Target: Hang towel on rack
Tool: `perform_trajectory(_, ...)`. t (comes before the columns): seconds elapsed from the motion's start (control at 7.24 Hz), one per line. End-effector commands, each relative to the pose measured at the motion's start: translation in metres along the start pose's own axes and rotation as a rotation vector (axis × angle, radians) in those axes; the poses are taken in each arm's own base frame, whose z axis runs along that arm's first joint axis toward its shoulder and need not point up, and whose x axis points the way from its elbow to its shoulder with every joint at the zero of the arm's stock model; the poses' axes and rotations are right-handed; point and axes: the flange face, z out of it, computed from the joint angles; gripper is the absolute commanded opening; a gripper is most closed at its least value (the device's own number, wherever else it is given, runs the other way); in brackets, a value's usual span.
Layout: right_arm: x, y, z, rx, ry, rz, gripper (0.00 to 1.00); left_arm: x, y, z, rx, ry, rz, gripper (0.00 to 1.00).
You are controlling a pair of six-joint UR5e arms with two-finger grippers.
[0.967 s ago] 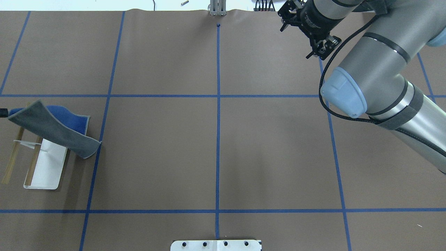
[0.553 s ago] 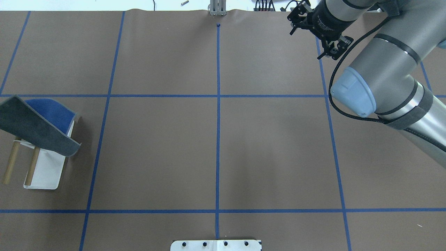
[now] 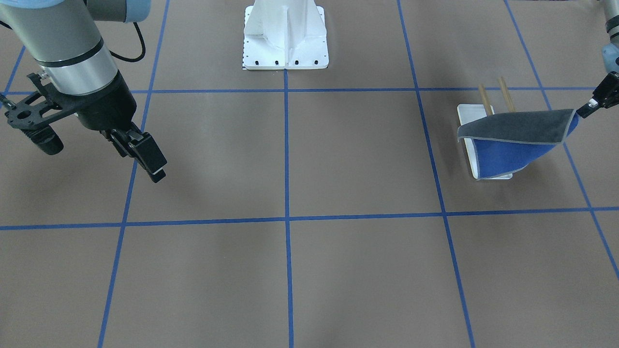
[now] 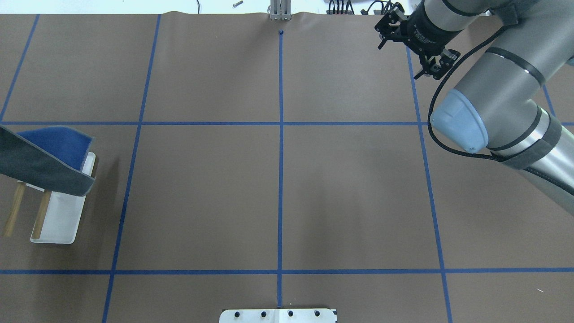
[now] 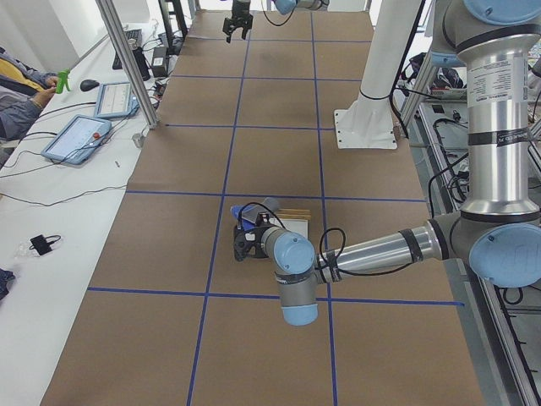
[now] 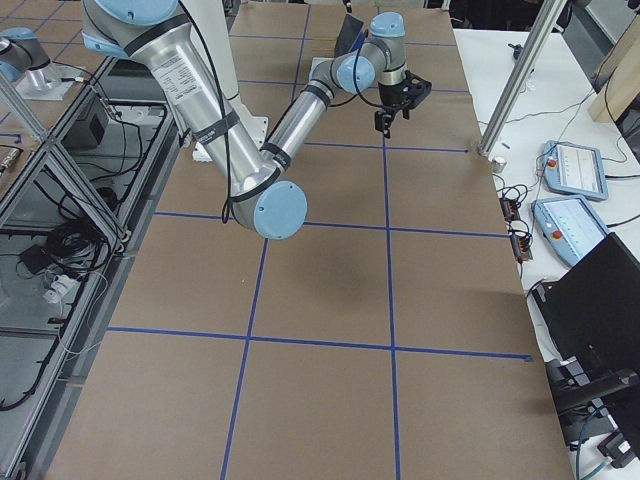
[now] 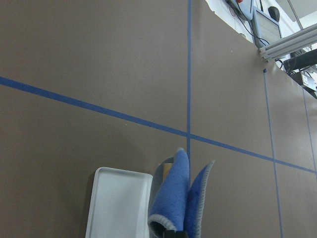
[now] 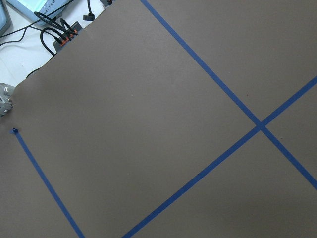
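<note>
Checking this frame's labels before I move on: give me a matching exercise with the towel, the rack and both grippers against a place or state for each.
Things:
1. towel
2. rack
3. left gripper
4. right gripper

Places or states:
A. far from the rack, holding nothing
B. shut on a cloth corner
C. grey side up, blue side hanging below
D. standing on the table, partly under cloth

Pairs: 1-C, 2-D, 3-B, 4-A.

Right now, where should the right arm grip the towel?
Grip the towel at its free end, probably coming from the table-centre side. That end overhangs the rack unobstructed, while the left gripper holds the opposite corner.
</note>
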Motion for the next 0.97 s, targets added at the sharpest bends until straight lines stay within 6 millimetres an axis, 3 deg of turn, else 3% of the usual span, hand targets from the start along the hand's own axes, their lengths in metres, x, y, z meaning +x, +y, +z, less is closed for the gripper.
perform_trajectory(0.0,0.004,-0.003,0.002,0.002,0.005,-0.013,1.0,-0.02,0.006,-0.002,0.002,-0.024,-0.039,0.22)
perform_trajectory(0.14,0.009,-0.005,0.006,0.002,0.015,-0.01,1.0,-0.022,0.005,-0.002,0.01,-0.027,-0.041,0.8)
perform_trajectory(0.28,0.009,-0.004,0.005,0.002,0.014,-0.015,1.0,-0.022,0.005,-0.002,0.015,-0.028,-0.041,0.98)
perform_trajectory(0.41,0.013,-0.007,0.007,0.004,0.02,-0.013,1.0,-0.021,0.002,-0.001,0.034,-0.032,-0.039,0.99)
perform_trajectory(0.55,0.03,-0.013,0.009,0.006,0.03,-0.062,1.0,-0.017,-0.008,-0.001,0.086,-0.035,-0.028,0.99)
perform_trajectory(0.83,0.078,-0.032,0.013,0.016,0.07,-0.225,1.0,-0.024,-0.028,-0.004,0.201,-0.109,0.1,0.99)
